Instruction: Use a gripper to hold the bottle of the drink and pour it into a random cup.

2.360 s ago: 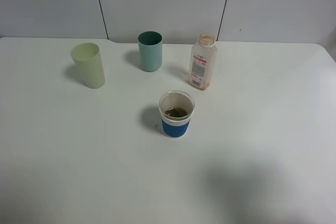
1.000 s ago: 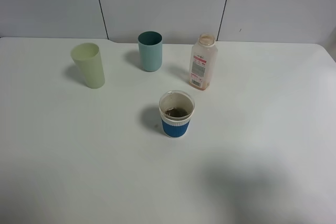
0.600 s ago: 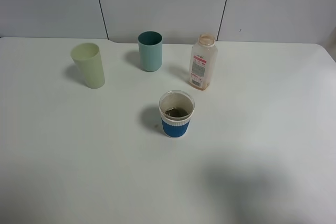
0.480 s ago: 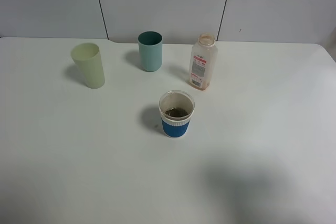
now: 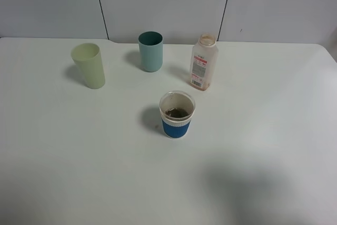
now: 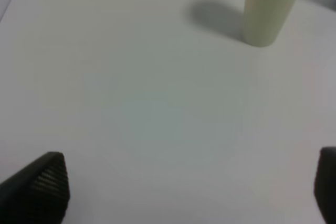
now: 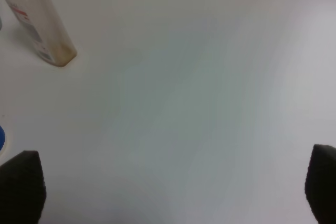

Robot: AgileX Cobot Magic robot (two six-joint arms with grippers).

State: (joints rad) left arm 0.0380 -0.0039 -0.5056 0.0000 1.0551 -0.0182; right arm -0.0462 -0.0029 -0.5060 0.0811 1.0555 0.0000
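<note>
The bottle of the drink [image 5: 203, 62] stands upright at the back of the white table [image 5: 274, 130], nearly empty, with a thin brown layer at its base; the right wrist view shows the bottle [image 7: 39, 24] too. The cup [image 5: 177, 114], blue-banded, sits mid-table in front of it with brown liquid inside. A sliver of the cup's blue band [image 7: 1, 137] shows in the right wrist view. Neither gripper appears in the exterior view. My left gripper [image 6: 191, 187] and right gripper [image 7: 170, 187] each hang open over bare table, far from the bottle and cup.
A pale yellow-green tumbler [image 5: 89, 66] stands at the back left, and the left wrist view also shows this tumbler [image 6: 270, 6]. A teal tumbler [image 5: 150, 51] stands at the back centre. A grey panelled wall [image 5: 168, 3] runs behind the table.
</note>
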